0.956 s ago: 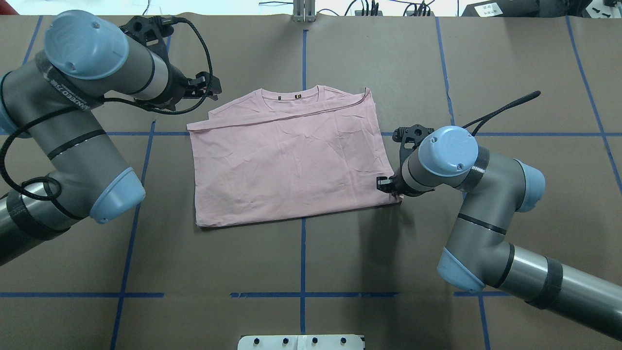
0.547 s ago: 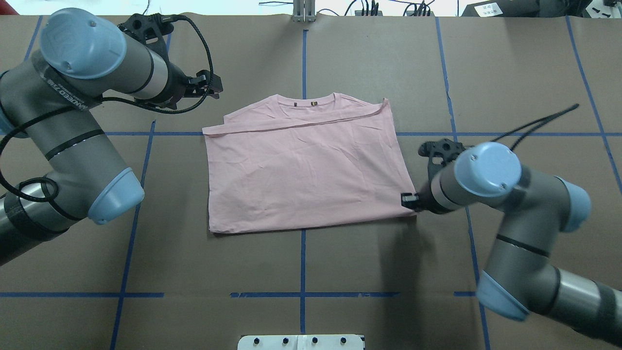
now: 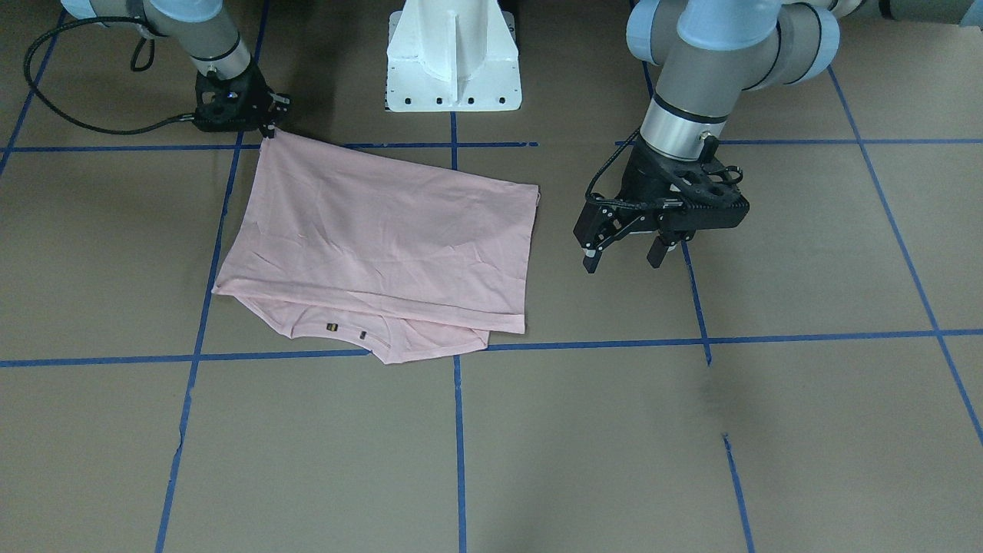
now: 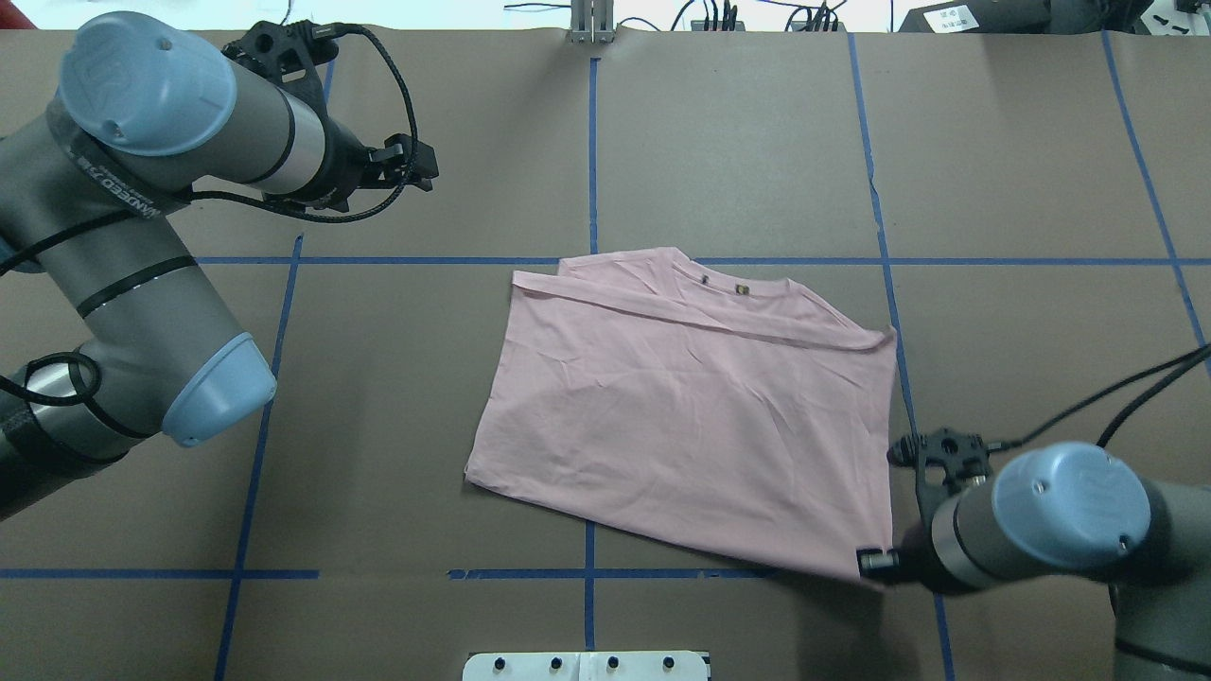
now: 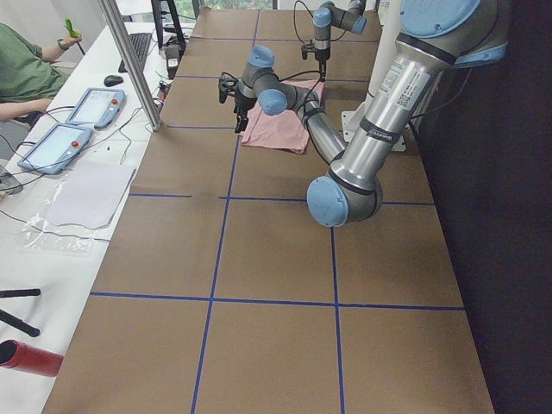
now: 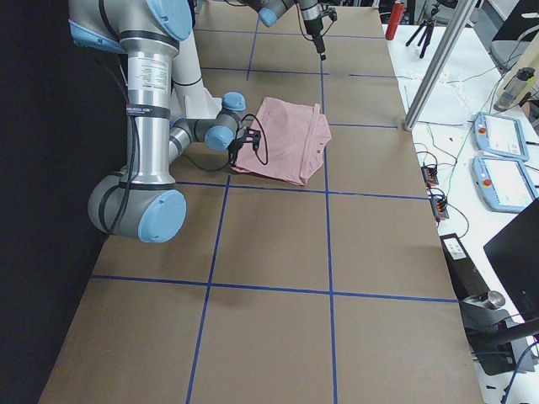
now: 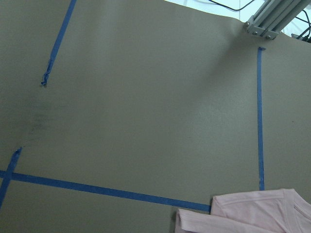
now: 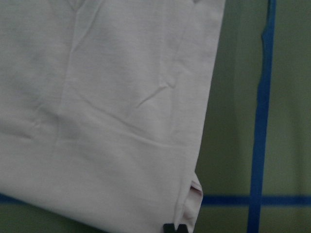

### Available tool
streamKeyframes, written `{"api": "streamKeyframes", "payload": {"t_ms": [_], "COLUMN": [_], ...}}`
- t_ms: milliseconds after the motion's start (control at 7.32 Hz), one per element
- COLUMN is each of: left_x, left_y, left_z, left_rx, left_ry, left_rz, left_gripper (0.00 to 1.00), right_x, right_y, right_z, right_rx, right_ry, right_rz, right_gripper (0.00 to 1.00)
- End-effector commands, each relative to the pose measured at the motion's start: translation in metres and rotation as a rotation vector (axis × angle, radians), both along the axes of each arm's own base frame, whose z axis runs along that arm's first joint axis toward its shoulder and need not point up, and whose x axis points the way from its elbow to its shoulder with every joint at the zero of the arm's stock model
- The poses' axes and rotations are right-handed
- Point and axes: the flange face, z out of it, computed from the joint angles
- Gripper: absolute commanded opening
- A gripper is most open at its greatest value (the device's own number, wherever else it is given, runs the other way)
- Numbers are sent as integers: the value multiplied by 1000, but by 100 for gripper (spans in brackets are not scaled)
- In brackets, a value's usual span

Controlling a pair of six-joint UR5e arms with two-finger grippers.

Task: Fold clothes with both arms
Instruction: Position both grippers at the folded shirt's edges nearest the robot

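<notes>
Now, item: shirt (image 4: 700, 426), folded once, dragged toward my base and skewed on the table (image 4: 378, 473) within the last second. Right claw (image 4: 875, 561): pinching its near corner. Left claw (image 3: 623, 263): spread, idle, well apart. Repositioning, I judge; next fold pending.

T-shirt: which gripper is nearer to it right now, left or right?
Right. The right gripper is shut on the T-shirt, pinching its near corner on the robot's right. The left gripper is open and off the cloth, standing apart beyond the shirt's left edge.
</notes>
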Motion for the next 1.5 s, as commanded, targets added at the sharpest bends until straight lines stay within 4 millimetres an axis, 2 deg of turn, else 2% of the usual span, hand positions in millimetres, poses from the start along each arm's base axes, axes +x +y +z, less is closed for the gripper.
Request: {"api": "streamKeyframes", "payload": {"t_ms": [0, 137, 273, 410, 547, 683, 820, 1093, 1366], "left_x": [15, 24, 39, 73, 107, 141, 170, 203, 214], "left_y": [12, 23, 44, 75, 112, 149, 185, 233, 237], "left_z": [-2, -6, -14, -8, 8, 15, 19, 33, 36], "left_rx": [-25, -44, -89, -191, -320, -402, -468, -530, -535], "left_ry": [19, 39, 76, 102, 113, 97, 46, -3, -14], "left_rz": [7, 16, 21, 25, 0, -54, -83, -107, -120], "left_gripper": [100, 100, 100, 100, 100, 99, 97, 96, 91], "right_x": [-15, -15, -20, -16, -10, -5, -2, -12, -9], "right_y": [79, 87, 75, 40, 4, -28, -54, -79, -84], "right_z": [-14, -24, -36, -50, -68, -80, -91, -92, -92], "right_rx": [-114, -125, -109, -103, -90, -75, -65, -60, -60], "right_ry": [7, -10, -42, -78, -125, -157, -182, -180, -180], "right_rz": [-82, -73, -38, 41, 120, 182, 236, 280, 290], "right_gripper": [48, 99, 100, 100, 100, 100, 100, 100, 100]}}
